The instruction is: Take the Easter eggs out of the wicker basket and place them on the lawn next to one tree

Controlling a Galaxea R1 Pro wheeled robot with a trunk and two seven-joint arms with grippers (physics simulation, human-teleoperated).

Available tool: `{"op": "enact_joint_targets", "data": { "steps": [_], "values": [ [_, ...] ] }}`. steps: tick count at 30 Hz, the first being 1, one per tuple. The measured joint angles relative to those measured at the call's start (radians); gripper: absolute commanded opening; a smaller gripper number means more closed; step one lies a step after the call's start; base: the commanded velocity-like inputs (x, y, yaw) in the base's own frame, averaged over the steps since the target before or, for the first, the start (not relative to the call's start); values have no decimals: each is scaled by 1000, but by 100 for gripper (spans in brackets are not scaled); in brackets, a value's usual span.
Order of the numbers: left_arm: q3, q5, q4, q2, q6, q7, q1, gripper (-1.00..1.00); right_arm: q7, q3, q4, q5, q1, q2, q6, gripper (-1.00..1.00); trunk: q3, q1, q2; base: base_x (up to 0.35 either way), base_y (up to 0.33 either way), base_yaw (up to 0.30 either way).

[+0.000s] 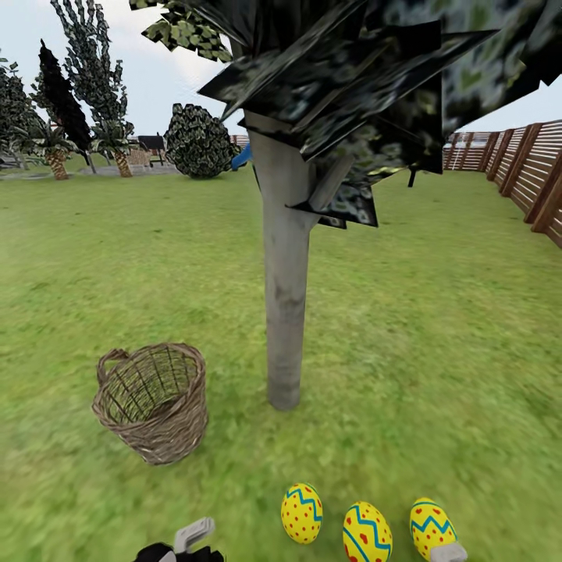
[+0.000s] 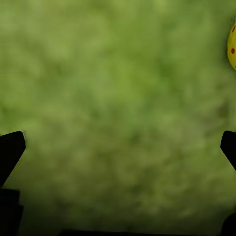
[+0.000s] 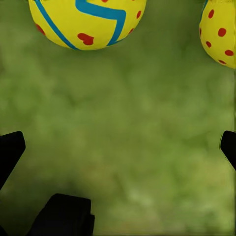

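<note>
three easter eggs (image 1: 367,527) lie on the lawn (image 1: 437,351) by the tree (image 1: 285,312) — both grippers' jaws spread, empty.

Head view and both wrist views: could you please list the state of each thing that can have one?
Wicker basket: upright on the lawn, no egg visible inside.
Three Easter eggs: out of the basket, in a row on the grass near the tree.
Left gripper: open, nothing between its fingers.
Right gripper: open, holding nothing.
</note>
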Motion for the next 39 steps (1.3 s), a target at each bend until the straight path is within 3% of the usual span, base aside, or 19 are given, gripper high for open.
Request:
{"op": "enact_joint_targets", "data": {
  "steps": [6,16,23,35,39],
  "values": [
    [2,0,45,4,-8,1,0,100,-41,0,1,1,14,18,-12,100,19,-23,42,0,0,0],
    [-1,0,166,-3,-23,2,0,100,-51,0,3,0,50,25,-13,100,50,-61,112,0,0,0],
    [-1,2,267,-16,-104,1,2,100,-63,0,4,-1,56,41,-13,100,72,-88,161,0,0,0],
    [-1,1,282,-43,-112,1,26,100,-63,0,4,-7,57,44,-13,100,97,-134,245,0,0,0],
    [-1,1,282,-53,-112,1,40,100,-64,0,4,-6,57,55,-12,100,103,-149,273,0,0,0]
  ]
}}
